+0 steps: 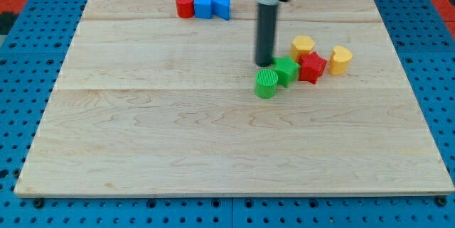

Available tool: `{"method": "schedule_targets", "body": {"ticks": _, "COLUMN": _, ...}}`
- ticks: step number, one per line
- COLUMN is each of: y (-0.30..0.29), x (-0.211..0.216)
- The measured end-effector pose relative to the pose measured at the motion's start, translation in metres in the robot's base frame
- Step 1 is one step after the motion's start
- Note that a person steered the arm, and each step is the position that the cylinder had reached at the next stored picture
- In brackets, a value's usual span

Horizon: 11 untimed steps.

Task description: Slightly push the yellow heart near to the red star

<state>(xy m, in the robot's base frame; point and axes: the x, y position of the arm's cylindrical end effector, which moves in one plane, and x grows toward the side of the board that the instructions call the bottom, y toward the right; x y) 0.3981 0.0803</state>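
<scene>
Yellow heart [341, 59] just right of red star [311, 67], barely apart. My tip [264, 64] left of green star [286, 70]. No pincer, just a rod.

The yellow heart [341, 59] lies just right of the red star [311, 67], nearly touching.

Straight dark cylindrical rod, wider grey rounded collar above, my tip [264, 64] blunt and flat

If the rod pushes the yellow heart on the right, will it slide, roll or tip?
The yellow heart probably slides rather than rolls: it rests flat on the smooth wooden board. It looks squat, so tipping seems unlikely. Its lobed side may make it turn when pushed off-centre. My tip is beyond the red star, not touching the heart.
</scene>
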Motion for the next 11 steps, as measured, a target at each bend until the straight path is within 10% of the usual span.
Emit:
{"method": "schedule_targets", "body": {"ticks": 4, "y": 0.06, "x": 0.093}}
{"method": "schedule_targets", "body": {"ticks": 5, "y": 0.131, "x": 0.089}}
{"method": "schedule_targets", "body": {"ticks": 8, "y": 0.077, "x": -0.006}}
{"method": "schedule_targets", "body": {"ticks": 11, "y": 0.133, "x": 0.008}}
